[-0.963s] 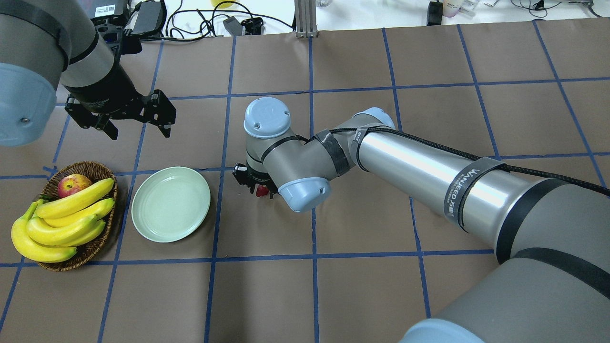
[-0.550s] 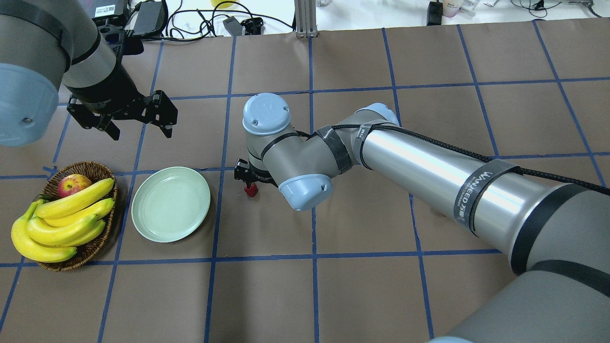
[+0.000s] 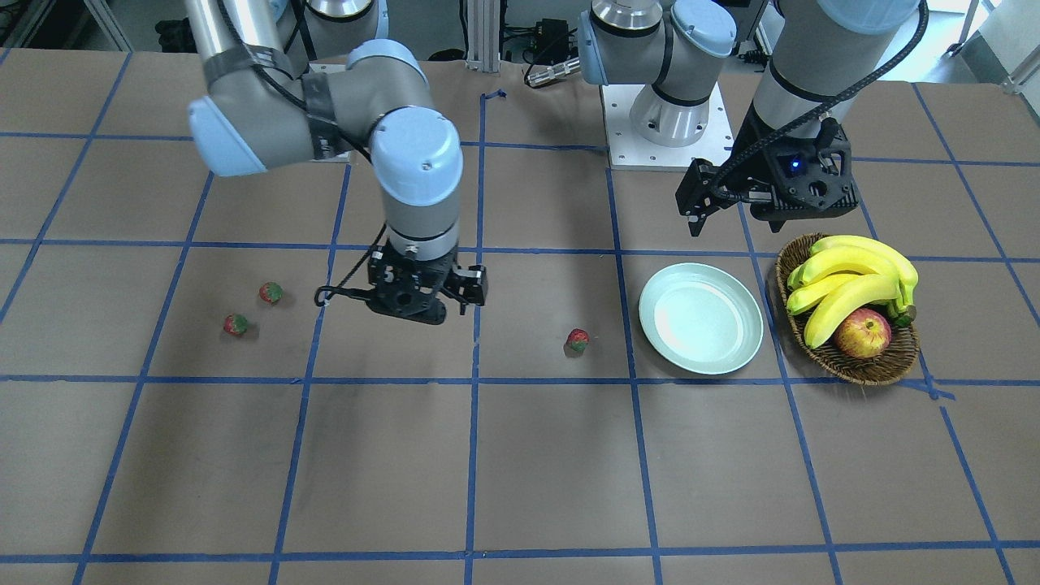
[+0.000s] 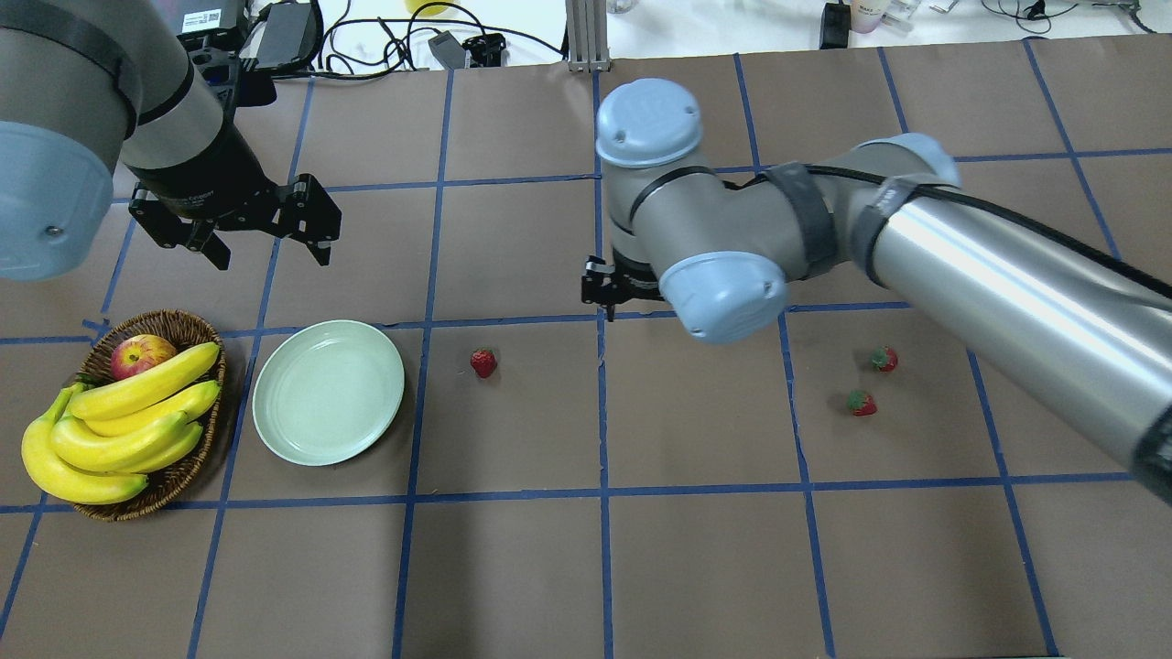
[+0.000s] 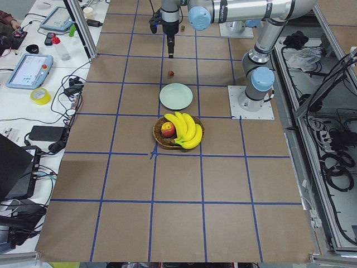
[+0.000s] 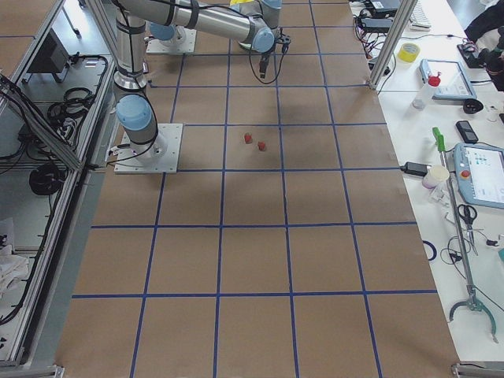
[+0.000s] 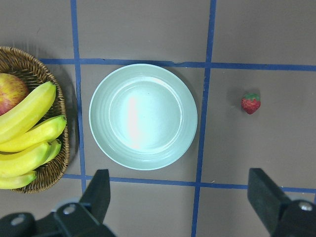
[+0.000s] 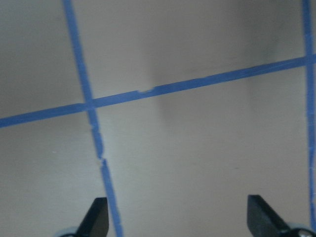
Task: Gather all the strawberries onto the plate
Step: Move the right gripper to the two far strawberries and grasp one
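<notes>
left end effector [image 7: 180, 197] open, empty, hovering near plate [image 7: 143, 117]. right end effector [image 8: 177, 219] open, empty, above counter [image 4: 513, 567]. one strawberry [image 4: 483, 362] near plate; two other strawberries [image 4: 884, 358] well apart from it.

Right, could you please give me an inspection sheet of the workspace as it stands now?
Surface: table covered in brown paper with a blue tape grid.
Job's things: plate empty; one strawberry on the table beside it; two other strawberries close together on the robot's right side.
Clutter: wicker basket holding bananas and an apple.
Grippers: left gripper open, empty; right gripper open, empty, over bare table.
Cables: black cable loop hanging by the right gripper.
Surroundings: side bench with a tablet and a yellow tape roll.
</notes>
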### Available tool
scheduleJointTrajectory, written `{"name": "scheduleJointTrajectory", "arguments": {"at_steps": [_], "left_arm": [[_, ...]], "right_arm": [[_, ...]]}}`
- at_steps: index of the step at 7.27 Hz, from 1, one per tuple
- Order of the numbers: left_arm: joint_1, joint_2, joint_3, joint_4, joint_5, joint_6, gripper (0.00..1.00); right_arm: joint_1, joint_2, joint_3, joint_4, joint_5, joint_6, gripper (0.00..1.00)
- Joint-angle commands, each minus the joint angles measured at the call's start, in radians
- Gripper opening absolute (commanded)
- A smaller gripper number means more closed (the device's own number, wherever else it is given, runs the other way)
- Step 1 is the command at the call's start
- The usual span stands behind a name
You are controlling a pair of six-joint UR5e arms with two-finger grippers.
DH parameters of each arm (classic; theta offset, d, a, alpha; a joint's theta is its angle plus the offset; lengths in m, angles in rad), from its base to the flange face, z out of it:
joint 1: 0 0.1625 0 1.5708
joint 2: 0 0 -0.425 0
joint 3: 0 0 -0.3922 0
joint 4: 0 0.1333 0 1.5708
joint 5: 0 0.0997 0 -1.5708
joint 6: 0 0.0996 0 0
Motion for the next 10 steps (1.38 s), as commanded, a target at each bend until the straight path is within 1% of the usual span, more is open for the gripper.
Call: {"name": "scheduleJointTrajectory", "arguments": {"at_steps": [1,2,3,4,6,8,9,10], "left_arm": [[0.001,0.000,0.000,0.002,0.000,0.002,1.00],[0.001,0.000,0.000,0.001,0.001,0.000,1.00],[0.001,0.000,0.000,0.000,0.001,0.000,1.00],[0.001,0.000,-0.001,0.000,0.001,0.002,1.00],[0.001,0.000,-0.001,0.000,0.003,0.002,1.00],[0.004,-0.002,0.000,0.004,-0.005,0.000,1.00],[0.003,0.000,-0.001,-0.003,0.003,0.002,1.00],[0.001,0.000,-0.003,-0.003,0.003,0.002,1.00]], "right_arm": [[-0.207,-0.113,0.190,-0.085,-0.058,-0.225,1.00],[-0.273,-0.116,0.302,-0.235,-0.074,-0.293,1.00],[-0.342,-0.116,0.414,-0.423,-0.060,-0.353,1.00],[-0.404,-0.116,0.479,-0.497,-0.051,-0.394,0.99],[-0.429,-0.116,0.516,-0.488,-0.055,-0.401,0.96],[-0.427,-0.109,0.541,-0.477,-0.057,-0.386,0.88],[-0.427,-0.107,0.538,-0.459,-0.061,-0.367,0.54],[-0.426,-0.110,0.535,-0.447,-0.064,-0.367,0.14]]}}
